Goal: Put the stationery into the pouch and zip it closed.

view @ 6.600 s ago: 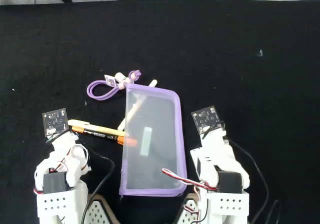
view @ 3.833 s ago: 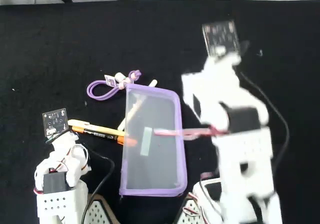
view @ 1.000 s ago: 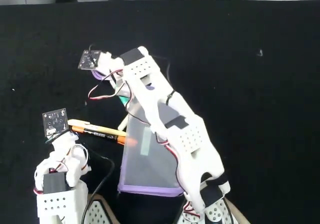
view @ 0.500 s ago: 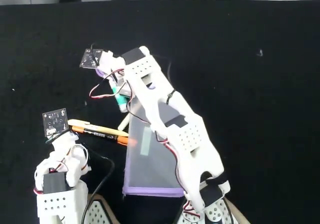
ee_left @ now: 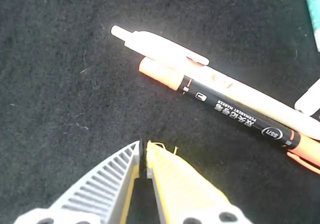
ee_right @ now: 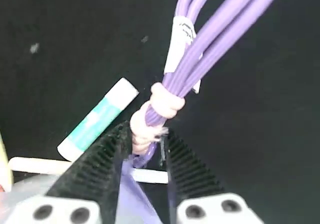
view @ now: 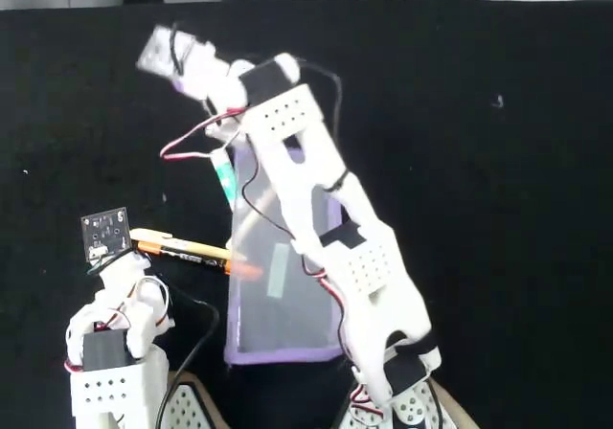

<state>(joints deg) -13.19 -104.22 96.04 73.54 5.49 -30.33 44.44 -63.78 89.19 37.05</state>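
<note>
Right gripper is clamping the pink zip pull where the purple strap is knotted on, at the far left corner of the pouch. Left gripper is sitting shut and empty just short of the orange marker and the white pen. These 2 are lying side by side on the black table, off the pouch's left edge. A green-and-white tube is lying close by the zip pull, also outside the pouch. The pouch is lying between the 2 arms with its far end lifted off the table. Its long axis is running from the robot bases toward the far side, leaning slightly left, with the zip-pull end pointing away from the bases. Marker and pen are lying crosswise to that, tips toward the pouch. I cannot tell whether the marker's orange tip is resting inside the mouth or under the plastic. Main risk, as I am judging it: nothing is pinning the pouch body, so a tug on the pull may drag the whole pouch instead of running the slider. A sliding pouch could also shove the tube and pens about. The grip on the small pull is looking shallow, so it may slip out.
</note>
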